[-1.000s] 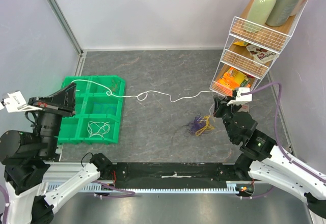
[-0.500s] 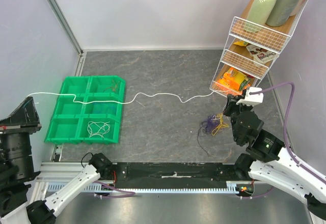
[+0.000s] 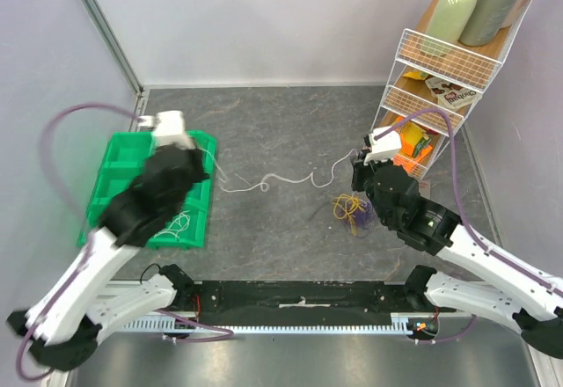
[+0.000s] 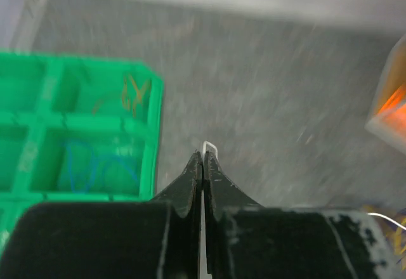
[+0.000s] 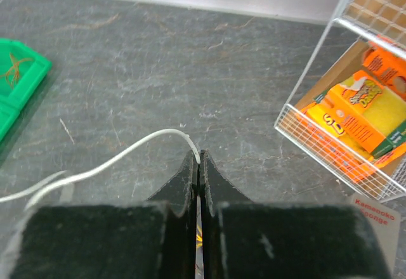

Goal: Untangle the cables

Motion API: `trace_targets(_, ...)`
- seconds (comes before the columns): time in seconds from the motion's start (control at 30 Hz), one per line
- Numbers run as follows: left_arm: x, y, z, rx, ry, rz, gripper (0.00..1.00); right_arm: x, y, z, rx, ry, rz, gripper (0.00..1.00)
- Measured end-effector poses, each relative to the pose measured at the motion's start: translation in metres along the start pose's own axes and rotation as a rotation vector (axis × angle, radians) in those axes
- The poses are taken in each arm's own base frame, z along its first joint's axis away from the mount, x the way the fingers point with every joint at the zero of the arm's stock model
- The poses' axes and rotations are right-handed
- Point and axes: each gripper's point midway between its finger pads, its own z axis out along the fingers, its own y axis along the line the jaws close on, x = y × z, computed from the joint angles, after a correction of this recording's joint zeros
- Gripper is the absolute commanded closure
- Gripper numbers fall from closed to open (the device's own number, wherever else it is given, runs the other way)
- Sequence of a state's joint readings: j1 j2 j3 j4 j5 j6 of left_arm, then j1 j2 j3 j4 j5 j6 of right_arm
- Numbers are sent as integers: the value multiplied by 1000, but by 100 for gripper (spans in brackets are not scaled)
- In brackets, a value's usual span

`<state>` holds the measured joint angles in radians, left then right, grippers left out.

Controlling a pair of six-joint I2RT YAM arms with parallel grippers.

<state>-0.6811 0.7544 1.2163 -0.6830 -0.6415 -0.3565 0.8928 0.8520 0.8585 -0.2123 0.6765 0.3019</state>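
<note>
A thin white cable [image 3: 283,178] lies in loose waves across the grey stone-patterned surface [image 3: 281,123], strung between the two arms. The left gripper [image 4: 202,156] is closed to a slit. One end of that cable is pinched at its tips, and a small white loop pokes out just beyond them. This gripper hovers just right of the green plastic compartment tray [image 3: 110,163], which sits at the left of the surface, and its arm is blurred in the top view.

The right gripper [image 5: 198,160] is likewise pressed together on the cable's other end, which curves away to the left from its tips. It sits just left of the bottom tier of the white wire rack [image 3: 444,60] at the far right. That tier holds orange and yellow packets [image 5: 358,117].

The small tangle of purple and yellow cables [image 3: 350,210] rests on the surface just on the near side of the right gripper, well apart from the tray. Whether it touches the white cable cannot be told.

Inside the tray, a white coil [image 3: 182,221] lies in the near-right compartment. An orange wire [image 4: 134,94] lies in a far compartment, and a blue wire [image 4: 89,168] in the one nearer to it.
</note>
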Motion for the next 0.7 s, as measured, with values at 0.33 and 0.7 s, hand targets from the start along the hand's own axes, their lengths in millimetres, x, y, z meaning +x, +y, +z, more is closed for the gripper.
trace_targets(0.33, 198, -6, 38, -22, 516, 121, 98, 5, 22, -8, -142, 39, -2, 100)
trace_targets(0.7, 153, -101, 5, 566, 361, -110, 98, -6, 94, 7, -395, 132, -13, 100)
